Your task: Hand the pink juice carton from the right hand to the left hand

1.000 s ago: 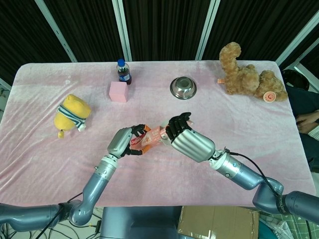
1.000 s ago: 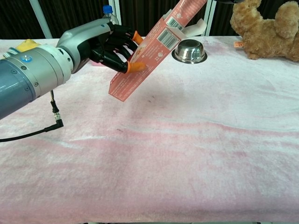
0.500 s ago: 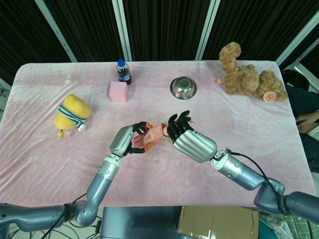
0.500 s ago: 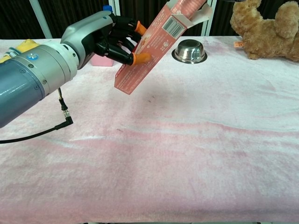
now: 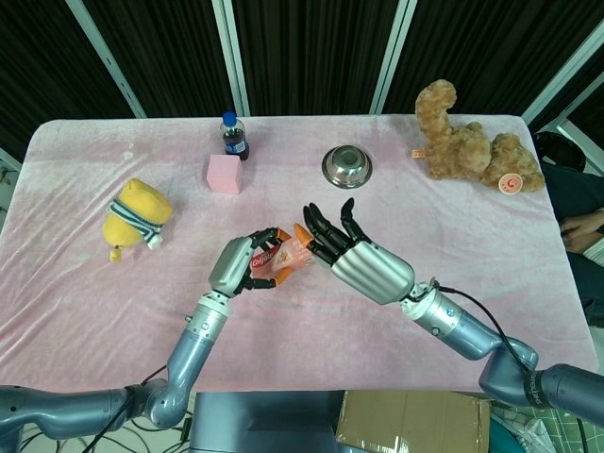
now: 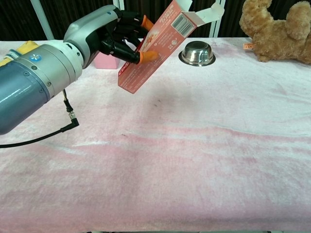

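Note:
The pink juice carton (image 5: 286, 255) hangs tilted above the middle of the pink table. My left hand (image 5: 243, 266) grips its lower end, with fingers wrapped round it. In the chest view the same left hand (image 6: 104, 36) holds the carton (image 6: 153, 53) slanting up to the right, its white top flap open. My right hand (image 5: 354, 257) is just right of the carton in the head view, fingers spread and pointing away from me, holding nothing. The chest view does not show the right hand.
At the back stand a blue-capped bottle (image 5: 233, 135), a pink cube (image 5: 225, 174) and a steel bowl (image 5: 346, 166). A brown teddy bear (image 5: 467, 142) lies far right, a yellow plush toy (image 5: 137, 215) at the left.
My right hand's fingers have opened and come off the carton. The left hand keeps its grip and has raised the carton a little.

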Controlling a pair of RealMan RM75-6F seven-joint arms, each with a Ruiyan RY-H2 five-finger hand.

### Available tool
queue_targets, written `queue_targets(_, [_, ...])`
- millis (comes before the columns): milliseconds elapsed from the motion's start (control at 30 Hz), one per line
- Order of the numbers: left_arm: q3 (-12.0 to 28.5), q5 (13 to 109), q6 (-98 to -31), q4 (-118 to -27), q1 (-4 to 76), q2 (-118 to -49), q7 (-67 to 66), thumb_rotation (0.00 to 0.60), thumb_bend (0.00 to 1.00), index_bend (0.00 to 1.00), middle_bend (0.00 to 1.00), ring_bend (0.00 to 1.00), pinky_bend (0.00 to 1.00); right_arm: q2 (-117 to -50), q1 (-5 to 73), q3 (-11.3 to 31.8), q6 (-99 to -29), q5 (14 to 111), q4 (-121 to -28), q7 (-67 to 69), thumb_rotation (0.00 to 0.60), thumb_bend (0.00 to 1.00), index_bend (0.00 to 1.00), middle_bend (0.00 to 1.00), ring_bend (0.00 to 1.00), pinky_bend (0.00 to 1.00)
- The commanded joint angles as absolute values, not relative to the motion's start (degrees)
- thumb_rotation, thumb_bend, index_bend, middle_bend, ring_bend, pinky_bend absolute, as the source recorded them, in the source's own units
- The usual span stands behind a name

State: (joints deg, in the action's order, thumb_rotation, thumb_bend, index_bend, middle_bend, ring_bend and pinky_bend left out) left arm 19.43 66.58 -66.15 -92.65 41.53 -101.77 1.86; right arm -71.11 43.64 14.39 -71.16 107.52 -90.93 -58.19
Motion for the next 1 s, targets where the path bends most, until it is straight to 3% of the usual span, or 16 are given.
queue_targets(33, [18.99, 67.02, -66.03, -92.42, 41.43, -101.23, 1.39, 0.600, 0.33, 0.40, 0.41, 0.35, 0.42, -71.13, 43.22, 14.59, -71.08, 106.71, -90.99, -58.89, 0.600, 0.24, 0.07, 0.10, 0.05, 0.31])
queue_targets(333, [16.19, 67.34, -64.23, -91.30, 40.33, -95.80, -3.00, 0.600, 0.33, 0.40, 0.41, 0.35, 0.42, -71.01, 41.22, 15.62, -71.66, 102.34, -92.15, -60.05, 0.600, 0.24, 0.07, 0.10, 0.05, 0.31])
queue_targets(500, [12.40, 65.83, -61.95, -89.78, 39.14, -90.51, -9.85, 0.600, 0.33, 0.40, 0.41, 0.35, 0.42, -71.73, 39.58, 16.38, -72.64, 98.07, -93.76, -59.65, 0.600, 0.24, 0.07, 0.10, 0.05, 0.31])
queue_targets(800, [9.63, 62.90, -60.71, -89.25, 38.07, -87.76, -15.63, 0.600, 0.33, 0.39, 0.39, 0.33, 0.41, -72.29, 38.20, 15.49, -73.51, 96.52, -93.95, -59.37, 0.600, 0.24, 0.07, 0.10, 0.05, 0.30])
queue_targets(900, [9.06, 62.40, -60.61, -88.79, 37.79, -87.56, -16.59, 0.600, 0.29, 0.36, 0.36, 0.28, 0.37, -72.55, 37.73, 15.30, -73.92, 95.91, -93.82, -58.92, 0.600, 0.24, 0.07, 0.10, 0.05, 0.29])
queue_targets(1000, [8.72, 61.91, -60.54, -88.10, 37.60, -87.70, -17.30, 0.600, 0.22, 0.28, 0.28, 0.19, 0.27, -72.78, 37.24, 15.00, -74.31, 95.42, -93.59, -58.47, 0.600, 0.24, 0.07, 0.10, 0.05, 0.29])
